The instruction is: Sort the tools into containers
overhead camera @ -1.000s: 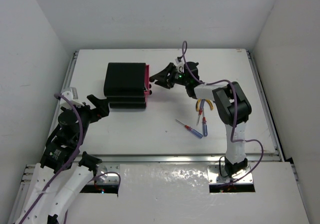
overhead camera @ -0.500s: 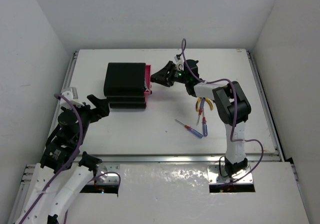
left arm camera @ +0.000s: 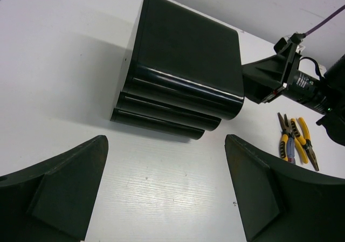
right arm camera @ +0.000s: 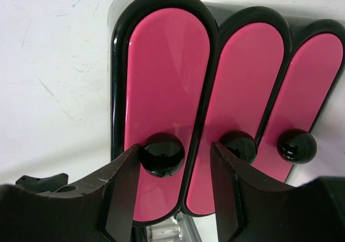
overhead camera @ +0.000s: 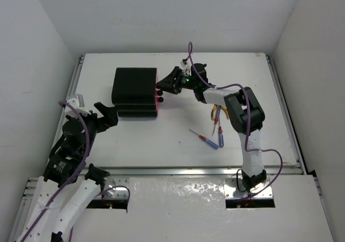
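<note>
Top camera looked down on table (overhead camera: 178, 139); left wrist faced back of chest (left arm camera: 183, 64), right wrist close on its front; chest shared.

The left arm (overhead camera: 73, 139) and right arm (overhead camera: 248, 118) are showing white links joined by black motor housings. A purple cable (left arm camera: 323, 20) is running along each arm. A small green light (overhead camera: 185, 81) is glowing on the right wrist. The left gripper (left arm camera: 166, 145) is showing matte black fingers (left arm camera: 64, 193), broad and wedge-shaped, with flat inner faces.
</note>
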